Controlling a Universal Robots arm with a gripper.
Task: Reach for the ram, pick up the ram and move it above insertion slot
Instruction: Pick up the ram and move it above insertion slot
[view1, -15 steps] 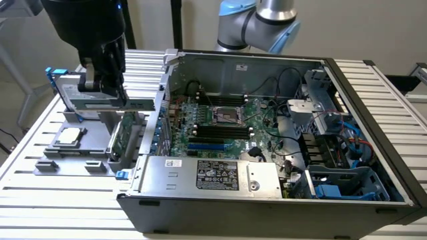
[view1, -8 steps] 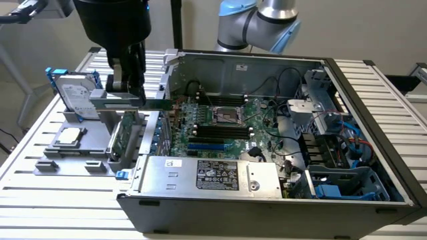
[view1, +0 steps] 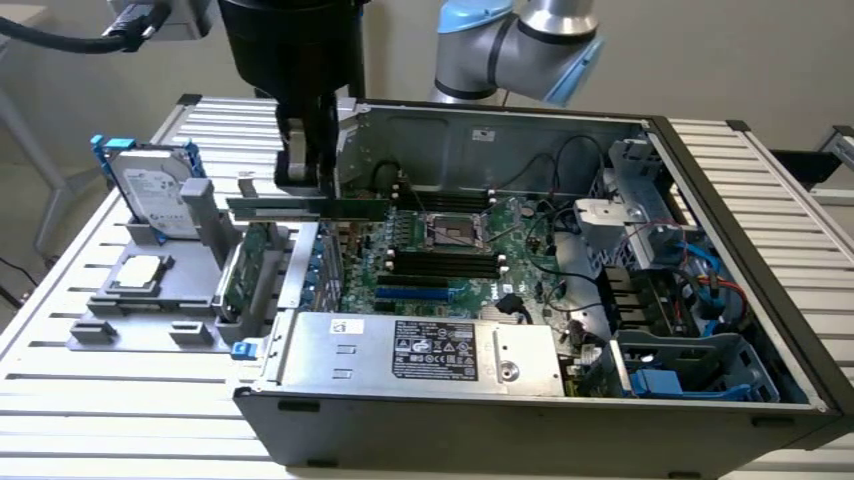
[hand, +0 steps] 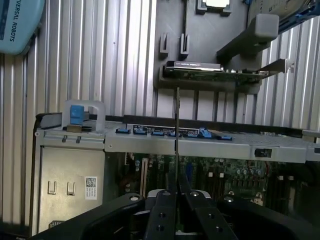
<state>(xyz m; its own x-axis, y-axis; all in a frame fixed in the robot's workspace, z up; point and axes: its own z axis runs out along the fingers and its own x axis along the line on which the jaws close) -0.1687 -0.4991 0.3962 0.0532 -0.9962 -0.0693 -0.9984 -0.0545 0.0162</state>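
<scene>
The gripper (view1: 304, 188) holds the ram (view1: 310, 208), fingers (hand: 161, 210) clamped on its edge, level over the open computer case (view1: 534, 395) wall. The carry is in hand; it needs alignment over the motherboard's (view1: 447, 255) slots.

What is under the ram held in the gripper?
The ram hangs over the open case's edge and motherboard. The slots directly beneath are hidden by the gripper.
</scene>
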